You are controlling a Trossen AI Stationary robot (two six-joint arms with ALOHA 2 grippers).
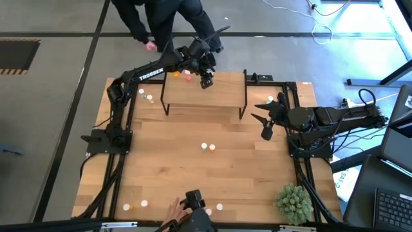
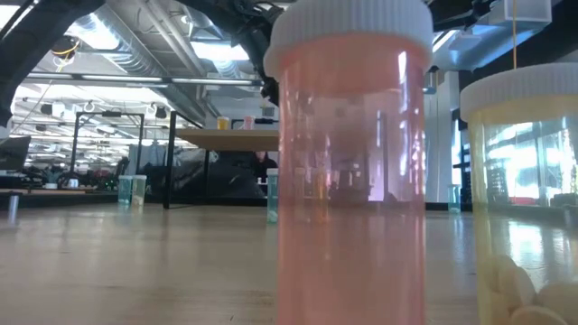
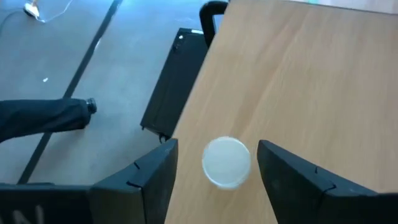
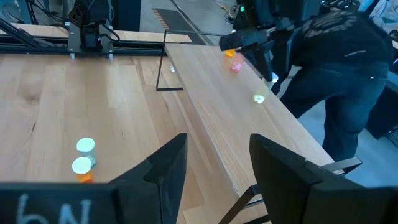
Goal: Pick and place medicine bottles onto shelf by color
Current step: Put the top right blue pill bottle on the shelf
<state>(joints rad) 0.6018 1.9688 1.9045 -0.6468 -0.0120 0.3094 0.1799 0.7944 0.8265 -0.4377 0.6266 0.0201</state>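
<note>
The shelf [image 1: 219, 96] stands at the table's far side, a light board on black legs. An orange bottle [image 1: 175, 75] and a pink one [image 1: 188, 76] stand on its far left part. My left gripper [image 1: 206, 82] hovers over the shelf, open. In the left wrist view its fingers [image 3: 155, 171] stand on either side of a white-capped bottle [image 3: 226, 162] that stands on the board near its far edge, with a gap on both sides. The right wrist view shows this bottle [image 4: 259, 98] as pale green. My right gripper [image 1: 264, 124] waits open by the shelf's right end.
Loose bottles stand on the table: two mid-table [image 1: 208, 147], two left of the shelf [image 1: 145, 95], several along the near edge [image 1: 143, 203]. A pink bottle [image 2: 348, 162] and a pale yellow one [image 2: 524, 199] fill the low view. A person [image 1: 167, 19] stands behind the shelf. A hand [image 1: 172, 209] and a plant ball [image 1: 295, 203] are at the near edge.
</note>
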